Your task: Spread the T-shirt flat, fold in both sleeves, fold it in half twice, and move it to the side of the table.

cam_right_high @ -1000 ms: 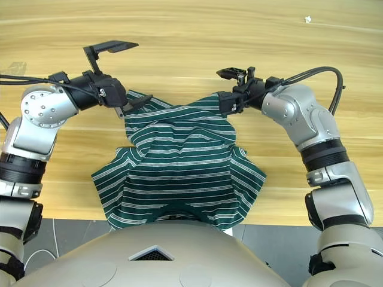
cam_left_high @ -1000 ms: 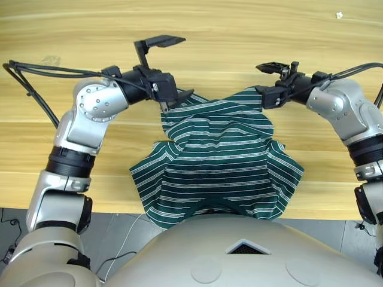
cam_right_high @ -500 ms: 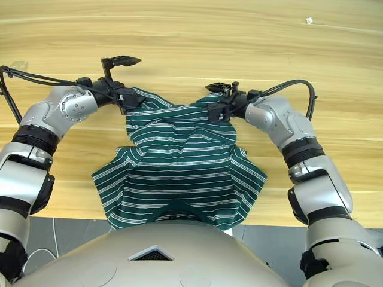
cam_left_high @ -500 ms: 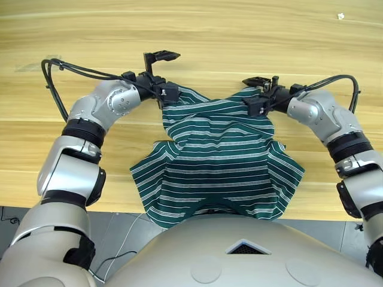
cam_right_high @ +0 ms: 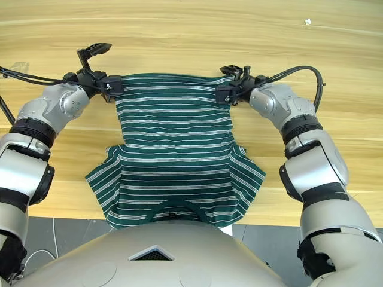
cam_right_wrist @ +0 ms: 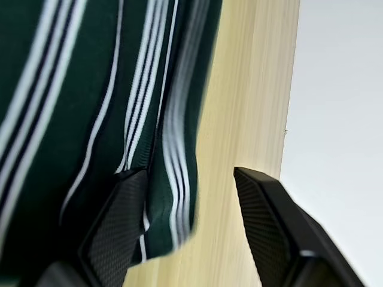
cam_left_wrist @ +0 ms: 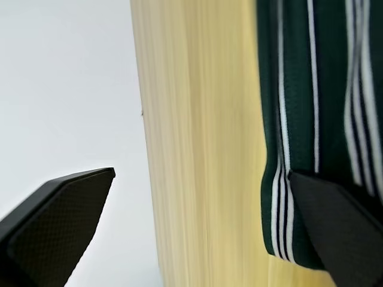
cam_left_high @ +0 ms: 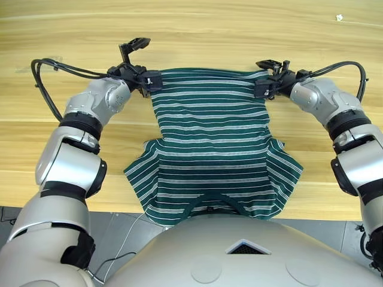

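The dark green T-shirt with white stripes (cam_left_high: 209,137) is lying on the wooden tabletop (cam_left_high: 209,30), right in front of the robot. Its straight hem is running along the far side, pulled out flat between the two arms. Its neckline is sitting at the near edge of the tabletop, and the fabric there is reaching over that edge. The two short sleeves are fanning out to either side on the near half, with a few soft folds showing around them.

The left tool (cam_left_high: 148,61) is sitting at the hem's left corner, released. One of its fingers (cam_left_wrist: 60,209) is sticking up well clear of the cloth, while the other is touching the striped corner. The right tool (cam_left_high: 264,76) is sitting at the hem's right corner, also released. Its fingers (cam_right_wrist: 114,233) are standing apart with the hem's edge lying in the gap between them, not pinched.

A small white scrap (cam_left_high: 339,17) is lying on the far right of the tabletop, well apart from the shirt.
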